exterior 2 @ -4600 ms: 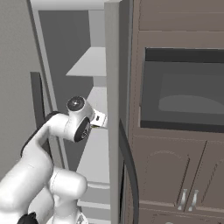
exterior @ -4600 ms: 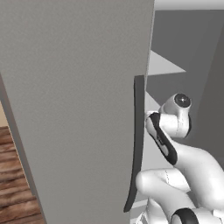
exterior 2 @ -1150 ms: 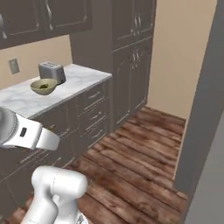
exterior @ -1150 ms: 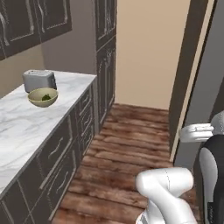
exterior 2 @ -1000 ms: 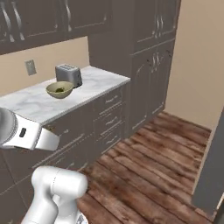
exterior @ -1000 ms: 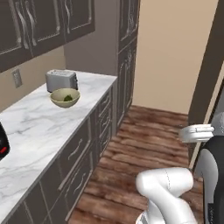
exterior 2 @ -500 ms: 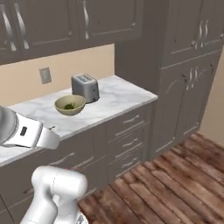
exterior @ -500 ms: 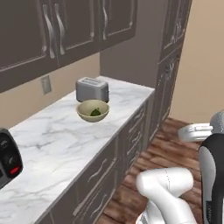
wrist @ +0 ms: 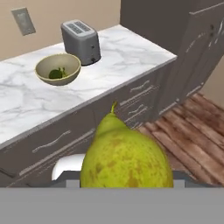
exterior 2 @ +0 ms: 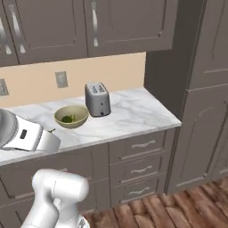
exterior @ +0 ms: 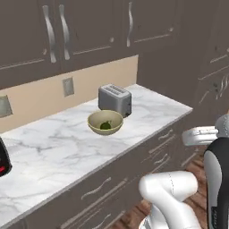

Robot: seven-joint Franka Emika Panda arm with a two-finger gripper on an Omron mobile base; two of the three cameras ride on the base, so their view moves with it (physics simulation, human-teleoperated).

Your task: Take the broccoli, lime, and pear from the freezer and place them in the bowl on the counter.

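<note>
A big yellow-green pear (wrist: pixel 126 156) with brown speckles sits right in front of the hand camera, stem up, and hides the fingertips. My gripper (wrist: pixel 127 179) is shut on the pear, held out over the floor in front of the drawers. The pale olive-tan bowl (exterior: pixel 105 122) (exterior 2: pixel 71 116) (wrist: pixel 57 68) stands on the white marble counter (exterior: pixel 53 147) beside the toaster. A small dark green lump (wrist: pixel 55 73) lies in the bowl; I cannot tell whether it is the lime or the broccoli. The freezer is out of view.
A silver toaster (exterior: pixel 115 100) (exterior 2: pixel 97 99) stands just right of the bowl. Dark brown drawers (exterior 2: pixel 138 164) run under the counter, wall cabinets (exterior 2: pixel 93 26) hang above, and a tall cabinet (exterior 2: pixel 200 98) closes the counter's right end. Wooden floor (wrist: pixel 192 131) lies below.
The whole picture has swung from the freezer to the counter, so the base has turned. Bowl and toaster now sit near the middle of both base views.
</note>
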